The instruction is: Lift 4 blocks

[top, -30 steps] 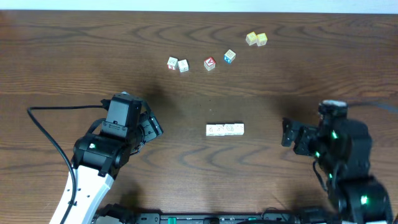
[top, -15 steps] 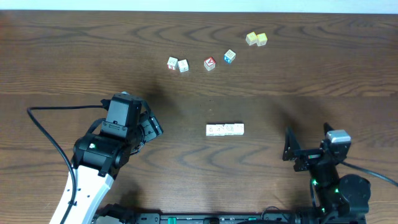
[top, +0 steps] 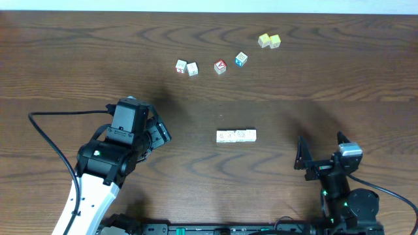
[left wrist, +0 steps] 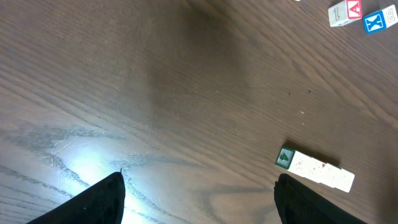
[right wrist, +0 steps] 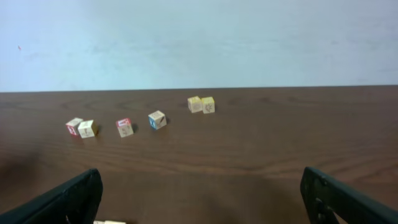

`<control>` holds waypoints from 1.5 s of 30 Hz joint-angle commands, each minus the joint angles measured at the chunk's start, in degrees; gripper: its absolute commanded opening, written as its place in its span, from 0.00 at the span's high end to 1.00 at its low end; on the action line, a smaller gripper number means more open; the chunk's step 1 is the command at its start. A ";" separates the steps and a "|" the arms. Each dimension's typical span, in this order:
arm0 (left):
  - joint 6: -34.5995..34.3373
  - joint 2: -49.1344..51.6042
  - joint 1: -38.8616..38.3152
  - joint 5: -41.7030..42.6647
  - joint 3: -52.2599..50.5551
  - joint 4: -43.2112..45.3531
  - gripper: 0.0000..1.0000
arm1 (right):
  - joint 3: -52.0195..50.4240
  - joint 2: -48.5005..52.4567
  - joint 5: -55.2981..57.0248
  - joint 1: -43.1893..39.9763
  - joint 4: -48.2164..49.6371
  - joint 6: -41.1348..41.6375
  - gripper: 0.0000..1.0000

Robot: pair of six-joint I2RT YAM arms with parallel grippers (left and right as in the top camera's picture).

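Overhead: dark wood counter [top: 78, 52], left arm [top: 98, 163] at lower left, right arm [top: 349, 202] at the near edge, lower right. The four blocks [top: 236, 136] lie in one tight row, touching end to end, mid-counter between the two hands: right of the left hand [top: 159, 138], and left of and slightly beyond the right hand [top: 320, 155], well apart from both. Left wrist view has the row [left wrist: 315, 170] ahead and off to the right of the open fingers. Versus a second ago: right arm has pulled back toward the near edge and sits lower in the picture; left arm and the row unchanged. Both hands spread wide, holding nothing, touching nothing. Far side of the counter: two pale loose cubes [top: 186, 67], red-faced cube [top: 220, 66], blue-faced cube [top: 241, 59], yellowish cubes [top: 269, 41] paired up.
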 commanded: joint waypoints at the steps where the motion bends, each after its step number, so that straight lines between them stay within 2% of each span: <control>1: 0.31 -0.02 0.31 -0.70 0.90 -0.20 0.23 | -1.95 -0.55 0.13 -0.46 1.62 -0.26 0.01; 16: 0.31 -0.02 0.31 -0.70 0.90 -0.20 0.23 | -10.36 -0.55 -0.04 -0.35 11.02 2.54 0.01; 39: 0.31 -0.02 0.31 -0.70 0.90 -0.20 0.23 | -10.51 -0.55 0.39 -0.35 11.30 1.62 0.01; 45: 0.31 -0.02 0.31 -0.72 0.90 -0.20 0.22 | -10.69 -0.55 4.09 -0.44 11.34 1.64 0.01</control>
